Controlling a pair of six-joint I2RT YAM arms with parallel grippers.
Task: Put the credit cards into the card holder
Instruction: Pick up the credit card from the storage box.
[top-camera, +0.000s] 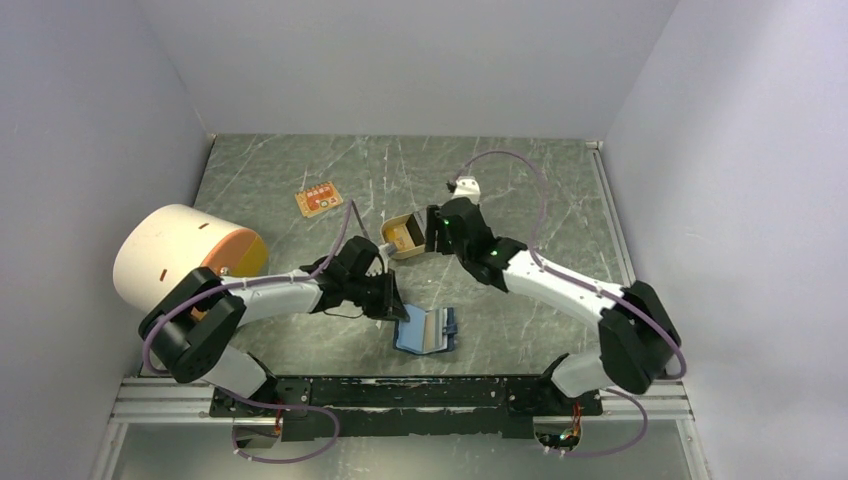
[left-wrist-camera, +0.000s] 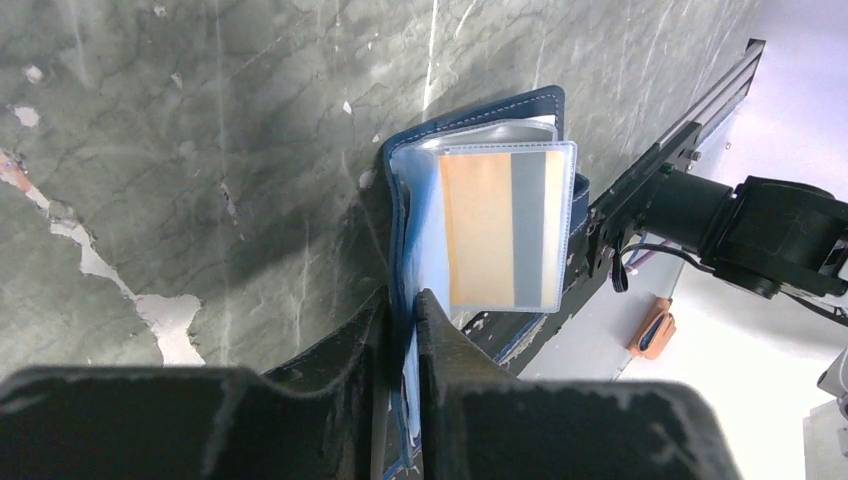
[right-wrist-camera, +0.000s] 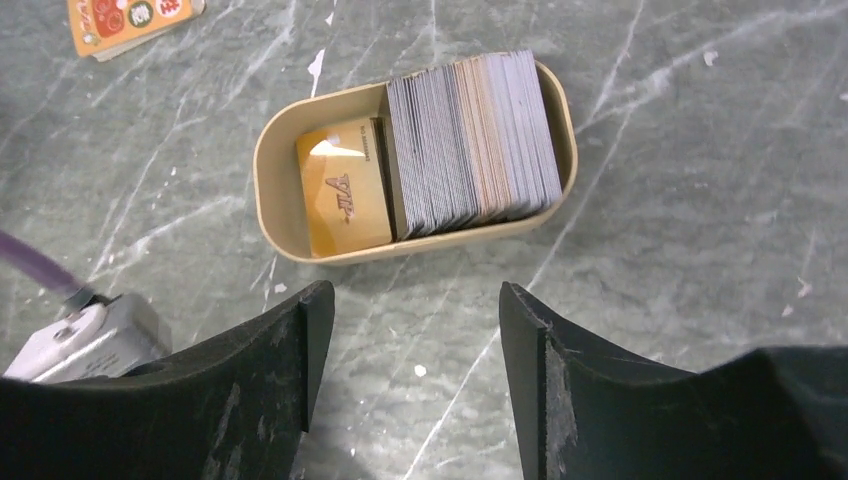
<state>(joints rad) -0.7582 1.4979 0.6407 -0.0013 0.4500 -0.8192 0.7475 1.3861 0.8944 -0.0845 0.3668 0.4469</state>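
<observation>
Left gripper (left-wrist-camera: 402, 305) clamps card holder (left-wrist-camera: 500, 230) edge, holder splayed ahead. Right gripper (right-wrist-camera: 415, 300) wide; credit cards (right-wrist-camera: 470, 140) just ahead, packed in tan tray (right-wrist-camera: 258, 175). We risk grabbing several, or shoving tray.

Top external camera looks down from high behind the near edge over the whole grey-green marbled table (top-camera: 560, 190), left wrist camera faces down very close on the navy folding card holder (left-wrist-camera: 490, 230), right wrist camera sits close above the tan oval tray (right-wrist-camera: 275, 215), both things also in the top view.
</observation>
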